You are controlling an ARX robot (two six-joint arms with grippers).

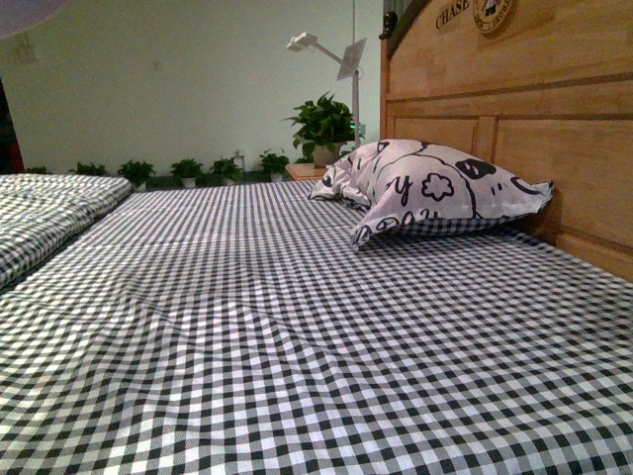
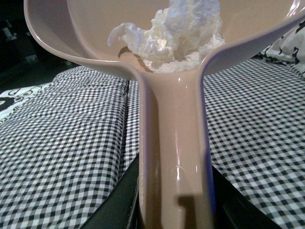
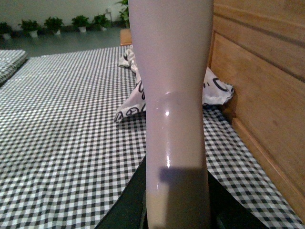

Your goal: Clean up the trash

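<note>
With my left gripper closed around the handle of the dustpan, the trash lying inside its scoop, and my right gripper clamped on a pale handle, I should carry the dustpan level and slowly.

Bed: the landmark, filling the front view.
Headboard: along the bed's right edge, upright.
Pillow: on the bed, far right part, against the headboard.
Folded bedding: on the bed's left side.
Potted plants: in a row beyond the bed's far end.
Larger plant: beyond the bed's far end, near the headboard.
Dustpan: raised above the bed.
Trash: inside the dustpan's scoop.
</note>
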